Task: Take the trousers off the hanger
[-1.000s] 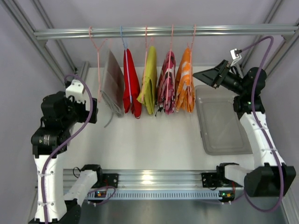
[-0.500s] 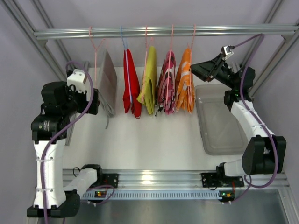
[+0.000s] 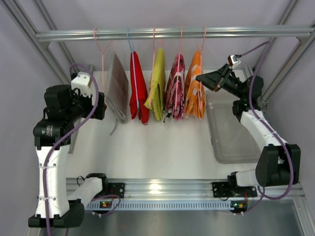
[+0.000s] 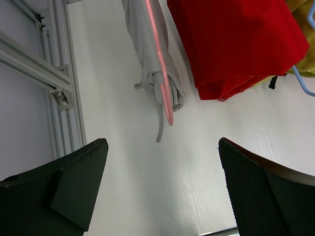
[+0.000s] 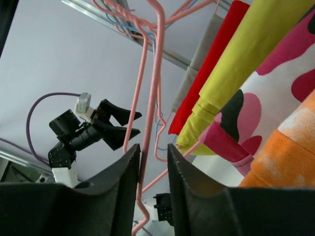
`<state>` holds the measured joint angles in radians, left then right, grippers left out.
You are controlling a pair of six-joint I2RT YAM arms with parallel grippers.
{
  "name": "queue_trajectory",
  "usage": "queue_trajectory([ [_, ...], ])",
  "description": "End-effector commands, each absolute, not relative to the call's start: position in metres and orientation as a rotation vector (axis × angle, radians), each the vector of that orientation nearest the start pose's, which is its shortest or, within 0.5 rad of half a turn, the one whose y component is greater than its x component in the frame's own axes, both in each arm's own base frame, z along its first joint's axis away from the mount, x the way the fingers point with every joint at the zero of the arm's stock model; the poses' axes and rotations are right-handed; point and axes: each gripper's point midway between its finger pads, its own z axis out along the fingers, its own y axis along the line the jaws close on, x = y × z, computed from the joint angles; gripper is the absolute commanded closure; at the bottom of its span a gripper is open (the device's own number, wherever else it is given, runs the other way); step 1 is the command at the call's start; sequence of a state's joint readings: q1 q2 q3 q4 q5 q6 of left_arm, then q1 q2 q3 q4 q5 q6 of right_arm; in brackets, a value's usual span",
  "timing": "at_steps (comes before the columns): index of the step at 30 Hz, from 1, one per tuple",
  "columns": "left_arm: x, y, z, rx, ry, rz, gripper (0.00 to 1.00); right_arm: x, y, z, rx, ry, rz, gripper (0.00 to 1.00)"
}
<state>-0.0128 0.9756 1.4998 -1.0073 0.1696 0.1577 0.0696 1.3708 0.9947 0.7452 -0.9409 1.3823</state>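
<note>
The orange trousers (image 3: 195, 93) hung toward two o'clock, my right gripper (image 3: 199, 78) close about a pink hanger wire (image 5: 156, 73) (clamped or not, I couldn't tell), my left gripper (image 4: 161, 162) gaping wide.

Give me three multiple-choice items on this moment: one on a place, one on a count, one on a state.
1. Where do the orange trousers hang? A at the row's right end, beside the right gripper B at its left end C in the middle
2. How many garments hang from the rail? A three B five C seven
3. How is the left gripper? A open, empty B shut on a hanger C holding cloth
Answers: 1 A, they are last in the row, by that gripper. 2 B: grey, red, yellow-green, pink camouflage, orange. 3 A, its fingers stand wide apart, nothing between them.
</note>
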Motion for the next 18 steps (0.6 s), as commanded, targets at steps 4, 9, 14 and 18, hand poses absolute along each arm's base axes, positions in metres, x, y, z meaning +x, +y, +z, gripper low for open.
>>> queue_trajectory([
  [4,0.262,-0.034,0.376,0.285,1.952,-0.126,0.01,0.315,0.200,0.432,-0.161,1.455,1.750,0.74],
  [9,0.266,-0.034,0.377,0.280,1.950,-0.131,0.01,0.316,0.203,0.434,-0.165,1.452,1.785,0.87],
  [14,0.268,-0.035,0.376,0.279,1.954,-0.140,0.01,0.314,0.206,0.442,-0.187,1.439,1.828,0.86],
  [18,0.271,-0.035,0.375,0.282,1.958,-0.135,0.01,0.315,0.209,0.446,-0.196,1.440,1.840,0.81],
])
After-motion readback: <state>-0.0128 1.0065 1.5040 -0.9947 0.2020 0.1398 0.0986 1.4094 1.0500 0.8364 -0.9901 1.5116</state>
